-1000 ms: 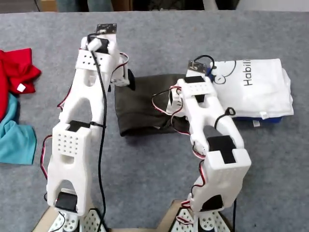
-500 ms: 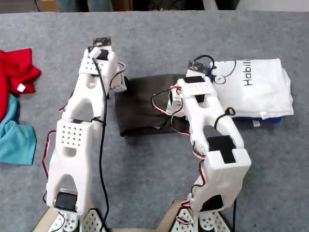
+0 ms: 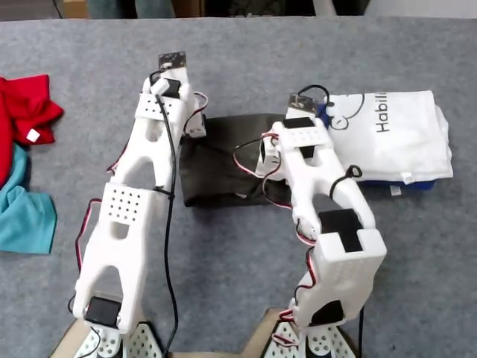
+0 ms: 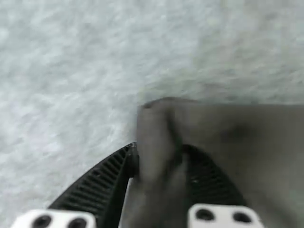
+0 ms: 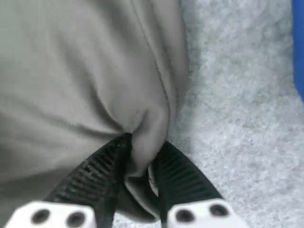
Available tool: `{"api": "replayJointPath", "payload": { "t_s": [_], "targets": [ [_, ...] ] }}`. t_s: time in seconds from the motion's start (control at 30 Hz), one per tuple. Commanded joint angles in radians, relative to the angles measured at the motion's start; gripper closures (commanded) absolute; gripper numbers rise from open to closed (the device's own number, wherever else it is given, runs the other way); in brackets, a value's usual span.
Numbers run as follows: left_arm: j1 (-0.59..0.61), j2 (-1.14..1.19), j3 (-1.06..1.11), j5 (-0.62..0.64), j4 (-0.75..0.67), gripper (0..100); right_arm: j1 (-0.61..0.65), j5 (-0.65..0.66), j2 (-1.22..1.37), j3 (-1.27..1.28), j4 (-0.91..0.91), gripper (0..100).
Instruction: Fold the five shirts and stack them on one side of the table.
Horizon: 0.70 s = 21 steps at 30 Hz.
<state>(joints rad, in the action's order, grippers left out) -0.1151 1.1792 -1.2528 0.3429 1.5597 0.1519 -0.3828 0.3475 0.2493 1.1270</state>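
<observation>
Where the high view looks down on the grey table point(image 3: 238, 60), the dark shirt point(image 3: 223, 160) lies folded between the two arms. Its long axis runs across the table from one arm to the other. The left arm point(image 3: 153, 142) meets one short end at a far corner, and the right arm point(image 3: 313, 160) covers the opposite end. Just beyond the right arm, a folded white shirt point(image 3: 395, 134) rests on a blue shirt point(image 3: 414, 184). A red shirt point(image 3: 22, 112) and a teal shirt point(image 3: 26, 212) lie crumpled at the left arm's edge of the table.

In the left wrist view, the left gripper point(image 4: 159, 156) is closing on a bunched corner of the dark shirt.

In the right wrist view, the right gripper point(image 5: 144, 147) pinches a fold at the shirt's edge, with the blue shirt nearby.
</observation>
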Motion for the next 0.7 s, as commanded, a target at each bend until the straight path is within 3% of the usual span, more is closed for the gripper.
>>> {"api": "replayJointPath", "payload": {
  "t_s": [0.0,0.1,0.33,0.53,0.67],
  "targets": [
    [0.007,0.052,-0.154,0.018,-0.028,93,0.077,0.061,0.008,-0.001,-0.008,98.3],
    [0.01,0.081,-0.243,0.018,-0.014,98,0.077,0.063,0.007,-0.005,0.002,98.4],
    [-0.01,0.086,-0.426,0.018,0.091,97,0.037,0.071,-0.068,-0.081,0.087,98.4],
    [-0.058,-0.005,-0.417,0.018,0.086,97,0.005,0.115,-0.295,-0.087,0.138,98.4],
    [-0.096,-0.068,-0.417,0.02,0.005,97,-0.034,0.117,-0.46,-0.087,0.157,98.4]
  ]
}}
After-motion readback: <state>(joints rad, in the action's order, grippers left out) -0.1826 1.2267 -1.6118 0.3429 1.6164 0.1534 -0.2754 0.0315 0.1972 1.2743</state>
